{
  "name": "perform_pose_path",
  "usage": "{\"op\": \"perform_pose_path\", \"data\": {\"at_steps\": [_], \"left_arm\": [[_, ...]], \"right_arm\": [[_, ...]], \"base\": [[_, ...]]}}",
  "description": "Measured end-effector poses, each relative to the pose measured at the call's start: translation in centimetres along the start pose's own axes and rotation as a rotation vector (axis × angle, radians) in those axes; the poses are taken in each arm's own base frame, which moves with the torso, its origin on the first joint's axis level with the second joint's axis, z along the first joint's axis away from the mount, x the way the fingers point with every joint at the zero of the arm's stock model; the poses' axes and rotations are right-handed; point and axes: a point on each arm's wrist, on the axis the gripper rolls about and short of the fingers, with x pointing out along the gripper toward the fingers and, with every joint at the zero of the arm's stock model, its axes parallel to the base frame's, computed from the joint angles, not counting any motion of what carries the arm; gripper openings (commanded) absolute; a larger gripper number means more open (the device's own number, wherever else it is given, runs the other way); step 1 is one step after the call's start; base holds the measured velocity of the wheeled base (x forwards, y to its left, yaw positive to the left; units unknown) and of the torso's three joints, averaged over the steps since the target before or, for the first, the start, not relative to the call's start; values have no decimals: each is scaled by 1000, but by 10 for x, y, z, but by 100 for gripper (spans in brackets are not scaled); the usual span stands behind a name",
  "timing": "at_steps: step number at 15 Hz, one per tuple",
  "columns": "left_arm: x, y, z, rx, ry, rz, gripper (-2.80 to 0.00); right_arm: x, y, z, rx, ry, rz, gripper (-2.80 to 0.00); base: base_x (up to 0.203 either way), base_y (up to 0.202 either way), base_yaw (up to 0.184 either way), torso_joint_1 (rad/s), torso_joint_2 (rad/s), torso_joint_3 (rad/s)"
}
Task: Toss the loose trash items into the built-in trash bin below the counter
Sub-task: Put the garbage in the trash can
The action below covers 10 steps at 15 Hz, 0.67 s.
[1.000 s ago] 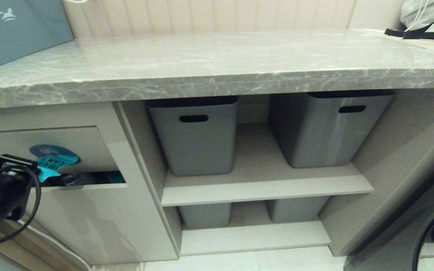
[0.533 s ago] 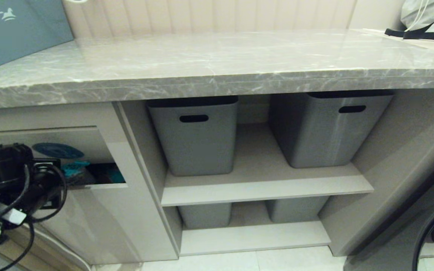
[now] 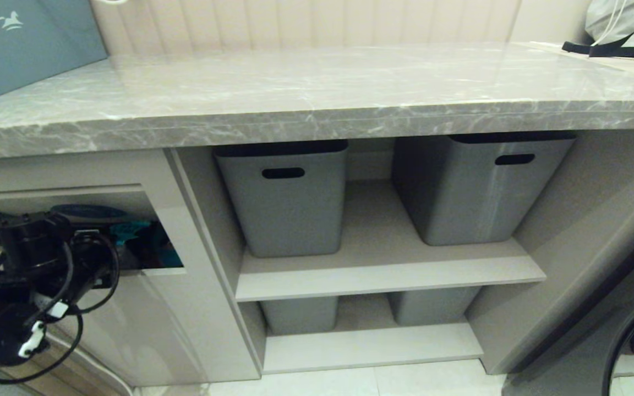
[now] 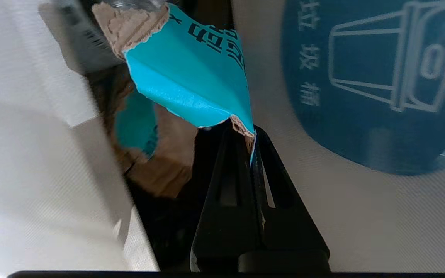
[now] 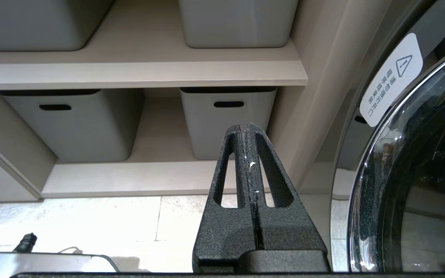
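The left arm is seen low at the left of the head view, reaching forward with its wrist level. The left tool [image 4: 252, 133] is pressed together at the tips, a torn corner of a wrapper [image 4: 191, 83] being pinched between them. The right tool [image 5: 245, 129] is held with its fingers fully together, nothing gripped, pointed forward and down.

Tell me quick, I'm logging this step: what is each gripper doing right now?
Left gripper: shut on a teal wrapper, at the bin flap.
Right gripper: shut, empty, parked.
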Motion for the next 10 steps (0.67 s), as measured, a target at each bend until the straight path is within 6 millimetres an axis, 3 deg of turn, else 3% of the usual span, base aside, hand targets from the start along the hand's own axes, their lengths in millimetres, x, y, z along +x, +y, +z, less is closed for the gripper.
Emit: {"op": "perform_pose_path", "data": {"at_steps": [2, 3, 10], "left_arm": [[8, 3, -2, -1, 0, -1, -280], [11, 4, -3, 0, 0, 1, 0], [26, 6, -7, 0, 0, 0, 0]], "right_arm": [[0, 0, 0, 0, 0, 0, -280], [0, 0, 0, 0, 1, 0, -280], [0, 0, 0, 1, 1, -1, -280]], "base": [[0, 0, 0, 0, 0, 0], [0, 0, 0, 0, 0, 0], [0, 0, 0, 0, 0, 0]]}}
